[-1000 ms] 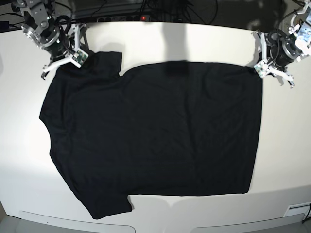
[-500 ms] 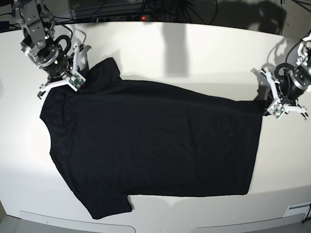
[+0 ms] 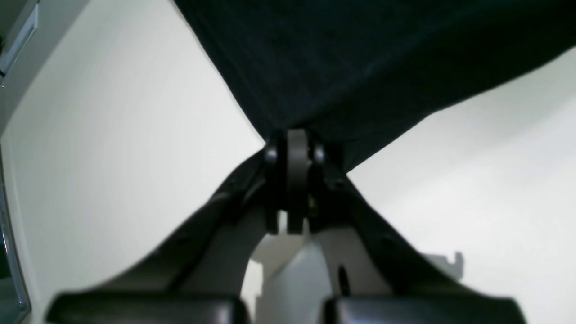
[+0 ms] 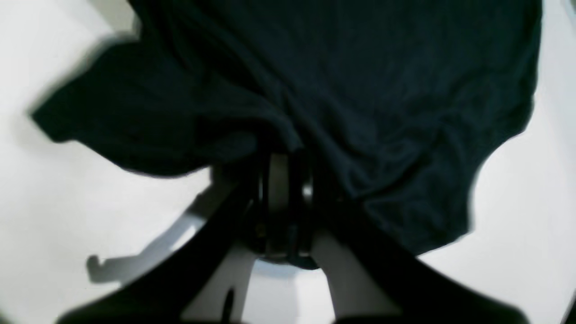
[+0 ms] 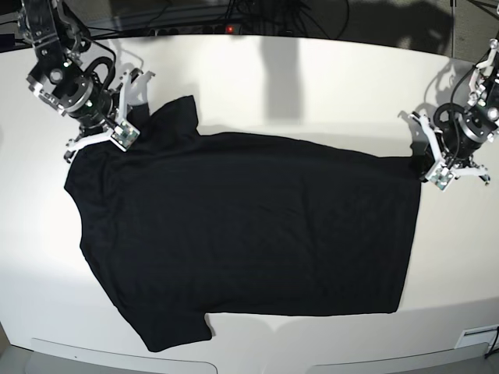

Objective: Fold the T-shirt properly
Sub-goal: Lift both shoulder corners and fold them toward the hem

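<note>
T-shirt [image 5: 249, 234] top edge pulled inward vs 1 s ago; both grippers shifted, corners lifted.

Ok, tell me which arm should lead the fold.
Neither alone, probably: the left gripper is shut on the T-shirt hem corner, and the right gripper on its shoulder. Both far corners are held.

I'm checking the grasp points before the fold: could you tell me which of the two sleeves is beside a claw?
The far sleeve of the T-shirt, beside the right claw; the near sleeve lies untouched by the table's front edge.

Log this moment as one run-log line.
left gripper: shut on T-shirt hem corner | right gripper: shut on shoulder | shirt spread on table
</note>
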Robot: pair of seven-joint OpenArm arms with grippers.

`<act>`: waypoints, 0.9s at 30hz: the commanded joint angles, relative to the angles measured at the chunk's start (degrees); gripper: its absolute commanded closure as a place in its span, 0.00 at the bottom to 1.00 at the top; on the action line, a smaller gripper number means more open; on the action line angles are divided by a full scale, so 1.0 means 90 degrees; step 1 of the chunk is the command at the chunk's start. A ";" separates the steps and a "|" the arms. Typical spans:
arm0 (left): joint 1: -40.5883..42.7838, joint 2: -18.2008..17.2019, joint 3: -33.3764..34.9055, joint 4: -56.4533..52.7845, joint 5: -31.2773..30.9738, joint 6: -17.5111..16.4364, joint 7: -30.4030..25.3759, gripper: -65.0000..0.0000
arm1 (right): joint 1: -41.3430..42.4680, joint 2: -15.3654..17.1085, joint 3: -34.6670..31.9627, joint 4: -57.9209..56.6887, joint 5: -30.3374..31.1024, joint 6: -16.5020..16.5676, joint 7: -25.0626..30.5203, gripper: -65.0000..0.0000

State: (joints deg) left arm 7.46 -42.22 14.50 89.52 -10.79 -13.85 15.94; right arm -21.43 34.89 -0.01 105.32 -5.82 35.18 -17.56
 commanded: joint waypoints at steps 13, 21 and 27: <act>-0.0109 -0.0126 -0.0070 0.0240 -0.0041 0.0733 -0.0204 1.00 | 0.0238 0.0046 0.0828 0.0112 0.0367 -0.0032 -0.0005 1.00; -0.0185 -0.0010 -0.0070 -0.0197 0.0007 0.0726 -0.0350 1.00 | 0.1440 -0.0321 0.0828 -0.1168 0.0670 -0.0046 0.0148 1.00; -0.0636 0.0430 -0.0070 -0.0872 0.0032 0.0503 -0.0425 1.00 | 0.2047 -0.0335 0.0826 -0.1732 0.0867 -0.0019 0.0177 1.00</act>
State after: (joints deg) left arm 2.61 -37.10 14.50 80.93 -10.55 -10.09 13.43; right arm -3.90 30.96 6.98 88.79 1.89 35.42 -17.34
